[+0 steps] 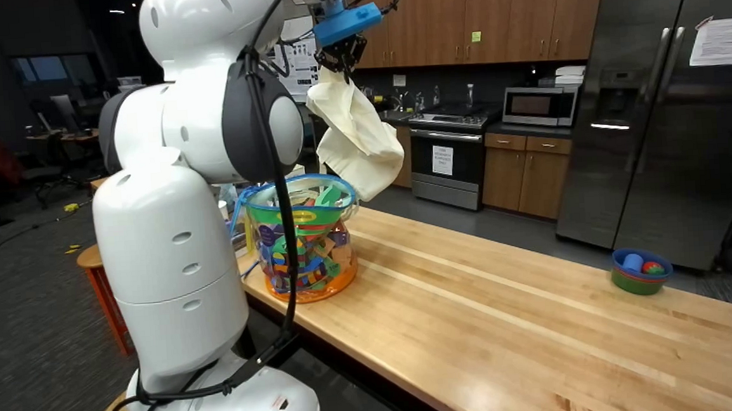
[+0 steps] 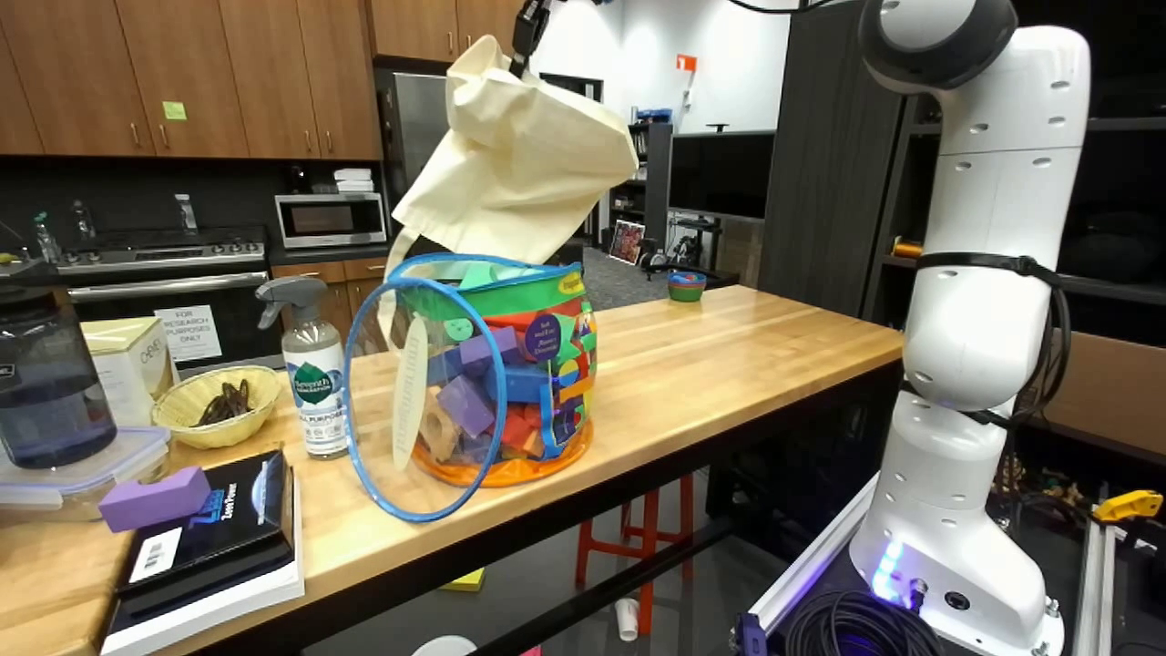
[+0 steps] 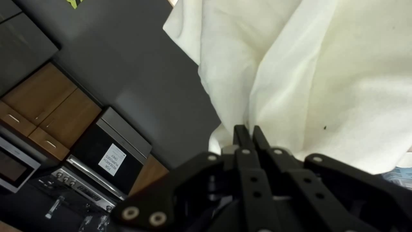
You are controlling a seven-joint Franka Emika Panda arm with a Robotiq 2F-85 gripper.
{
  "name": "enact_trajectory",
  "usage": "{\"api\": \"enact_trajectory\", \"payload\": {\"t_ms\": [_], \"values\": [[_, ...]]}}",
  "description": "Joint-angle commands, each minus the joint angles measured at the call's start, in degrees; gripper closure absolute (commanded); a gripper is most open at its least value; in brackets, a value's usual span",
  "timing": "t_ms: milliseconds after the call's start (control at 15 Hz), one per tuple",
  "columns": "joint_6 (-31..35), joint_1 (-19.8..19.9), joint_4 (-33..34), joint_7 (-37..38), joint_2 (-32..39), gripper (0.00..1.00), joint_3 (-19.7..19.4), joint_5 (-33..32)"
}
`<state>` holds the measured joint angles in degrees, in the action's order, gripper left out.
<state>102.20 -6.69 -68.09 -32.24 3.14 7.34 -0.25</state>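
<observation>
My gripper (image 3: 248, 130) is shut on a cream cloth bag (image 3: 289, 80), its fingertips pinching a fold. The bag (image 1: 359, 139) hangs crumpled from the gripper (image 1: 344, 73) above the wooden table. In an exterior view the bag (image 2: 537, 155) spreads wide under the fingers, and a strap (image 2: 396, 260) dangles from its lower left corner. Just below is a clear tub (image 2: 547, 296) with a green upper band, an orange base and coloured foam blocks inside. The bag's lower end overlaps the tub's rim in both exterior views; whether they touch I cannot tell.
The tub's clear lid (image 2: 412, 392) leans against its side. A spray bottle (image 2: 314, 383), a small basket (image 2: 173, 424), books (image 2: 219, 547) and a purple block (image 2: 155, 499) lie nearby. Stacked bowls (image 1: 638, 285) stand at the table's (image 1: 474, 313) far end.
</observation>
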Motion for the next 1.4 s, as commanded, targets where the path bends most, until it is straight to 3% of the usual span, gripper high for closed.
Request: {"api": "enact_trajectory", "payload": {"t_ms": [0, 267, 733, 933, 1267, 1333], "values": [[0.9, -0.1, -2.9, -2.5, -4.8, 0.99, 0.4, 0.6], [2.5, -1.1, -9.1, -5.5, -10.2, 0.99, 1.9, 0.6], [9.3, -6.7, -31.5, -12.2, -18.1, 0.99, 6.7, 3.6], [12.1, -9.9, -39.2, -12.8, -18.8, 0.99, 6.6, 4.6], [13.8, -11.3, -47.8, -14.8, -20.4, 0.99, 5.3, 7.1], [13.9, -11.2, -48.9, -15.3, -20.8, 0.71, 5.0, 7.2]]}}
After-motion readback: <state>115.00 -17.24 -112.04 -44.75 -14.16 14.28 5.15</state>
